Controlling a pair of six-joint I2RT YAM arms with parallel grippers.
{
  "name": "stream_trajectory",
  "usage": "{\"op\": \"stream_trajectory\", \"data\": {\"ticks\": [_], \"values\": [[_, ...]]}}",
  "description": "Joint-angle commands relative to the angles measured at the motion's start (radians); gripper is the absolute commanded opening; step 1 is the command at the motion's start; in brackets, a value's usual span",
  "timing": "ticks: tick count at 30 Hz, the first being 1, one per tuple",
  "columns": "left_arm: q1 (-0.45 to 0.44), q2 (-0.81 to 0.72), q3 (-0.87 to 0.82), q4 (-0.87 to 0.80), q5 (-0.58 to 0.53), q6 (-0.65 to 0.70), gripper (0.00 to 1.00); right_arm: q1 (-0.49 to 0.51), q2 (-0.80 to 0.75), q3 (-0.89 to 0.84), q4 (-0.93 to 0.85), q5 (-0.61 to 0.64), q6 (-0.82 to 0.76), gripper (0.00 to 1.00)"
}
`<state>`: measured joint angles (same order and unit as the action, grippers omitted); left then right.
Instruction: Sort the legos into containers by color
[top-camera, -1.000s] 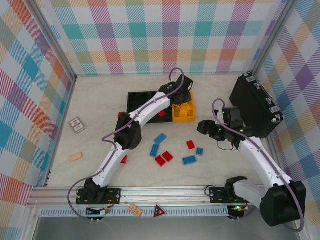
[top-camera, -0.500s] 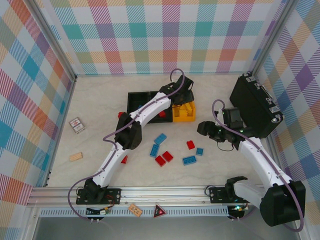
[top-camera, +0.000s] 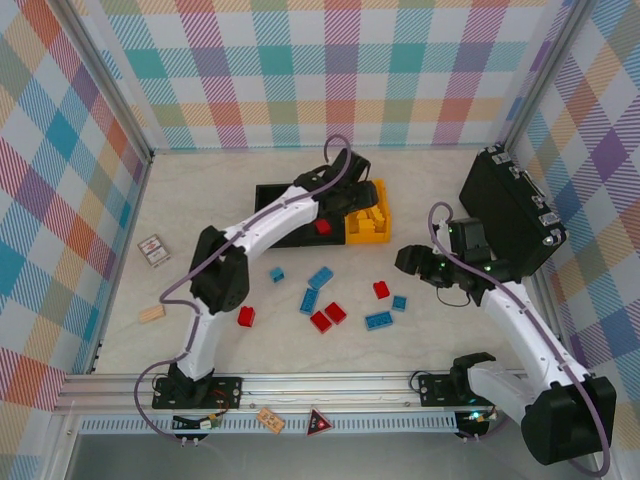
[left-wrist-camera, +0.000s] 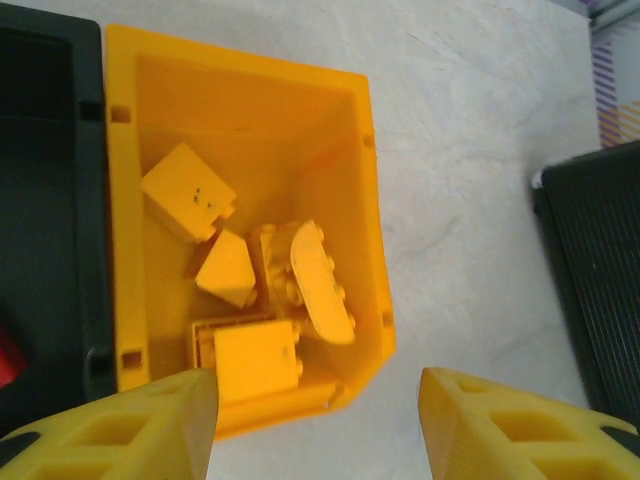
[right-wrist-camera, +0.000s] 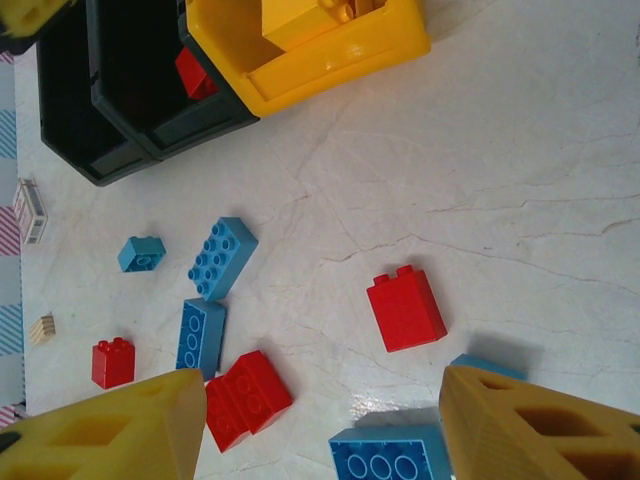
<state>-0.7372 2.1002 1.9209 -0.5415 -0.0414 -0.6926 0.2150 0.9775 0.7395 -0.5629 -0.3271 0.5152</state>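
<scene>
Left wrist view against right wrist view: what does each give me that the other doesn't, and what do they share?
Left wrist: a look straight down into the yellow bin at its whole pile of yellow bricks, plus the black hard case at right. Right wrist: the loose red bricks and loose blue bricks waiting to be sorted, and the far black bin. Both: the yellow bin and the black bin next to it, with a red brick inside.

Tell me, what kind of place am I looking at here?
Probably a robotics lab test cell: arms bolted to a rail at a table's edge, plaid screens walling it in, and legos scattered beside bins for sorting practice.
</scene>
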Motion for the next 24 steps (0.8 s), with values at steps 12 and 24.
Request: {"op": "stream_trajectory", "data": {"ticks": [12,24], "values": [[-0.051,-0.459,-0.61,0.108,0.075,0.089,0.56,0.097,-0.025,-0.057,-0.163,0.138,0.026,0.63],[-0.13,-0.773,-1.061,0.226,0.122,0.016,0.57,0.209,0.161,-0.106,-0.079,0.27,0.117,0.63]]}}
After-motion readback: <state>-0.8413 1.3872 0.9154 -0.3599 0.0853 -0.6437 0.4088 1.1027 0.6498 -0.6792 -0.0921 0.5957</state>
